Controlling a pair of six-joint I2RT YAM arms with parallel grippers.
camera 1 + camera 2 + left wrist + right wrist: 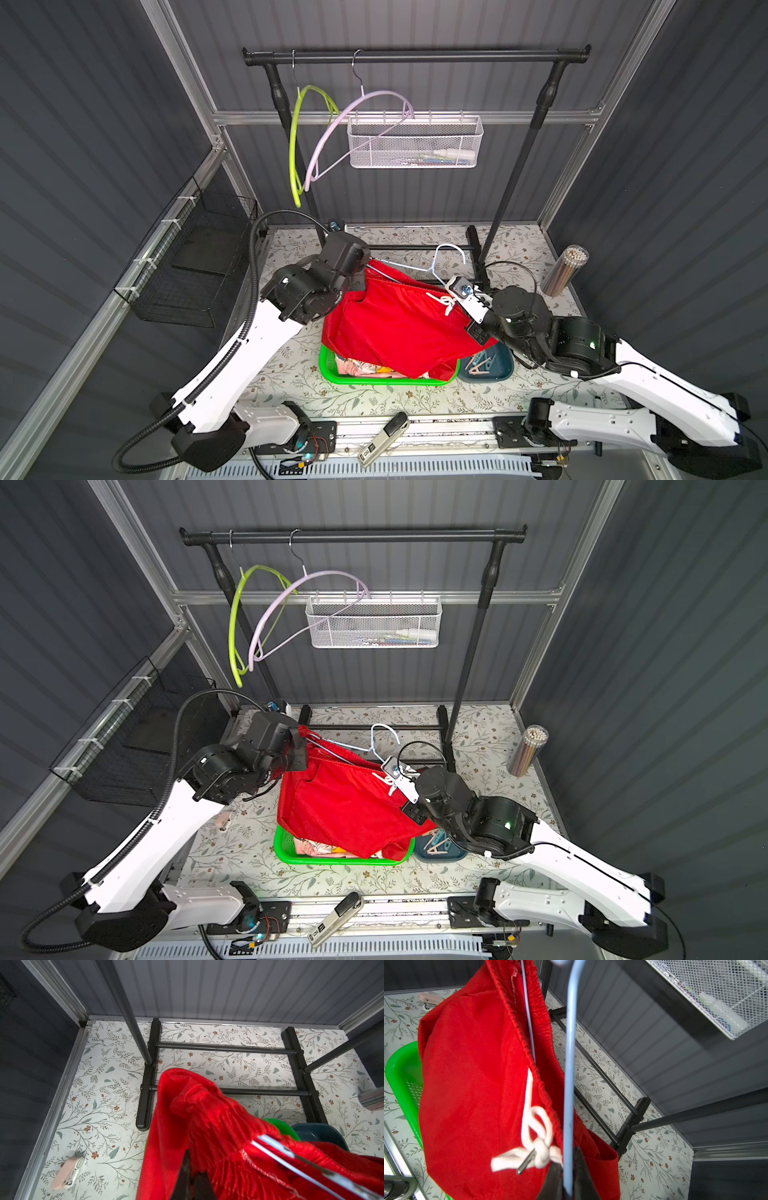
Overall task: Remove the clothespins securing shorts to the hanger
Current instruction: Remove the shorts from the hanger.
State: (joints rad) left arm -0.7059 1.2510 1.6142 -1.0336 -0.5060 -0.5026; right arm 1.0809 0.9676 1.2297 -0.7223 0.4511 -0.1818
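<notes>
Red shorts (395, 324) with a white drawstring (537, 1147) hang on a light blue hanger (569, 1064) above the green basket (332, 370). My right gripper (569, 1180) is shut on the hanger's right arm, beside the drawstring knot. At the shorts' left corner my left gripper (194, 1172) is shut, and its dark fingers (187, 1167) pinch the red fabric (207, 1126). One beige-pink stapler (68, 1172) lies on the table at the left (224, 821). Clothespins lie in the blue tray. I see no clothespin on the shorts.
Other patterned shorts (361, 368) lie in the green basket. A black clothes rack (415, 56) carries a green hanger (295, 145) and a lilac hanger (332, 137). A white mesh basket (415, 141), a steel cylinder (567, 270) and a black wire basket (195, 270) stand around.
</notes>
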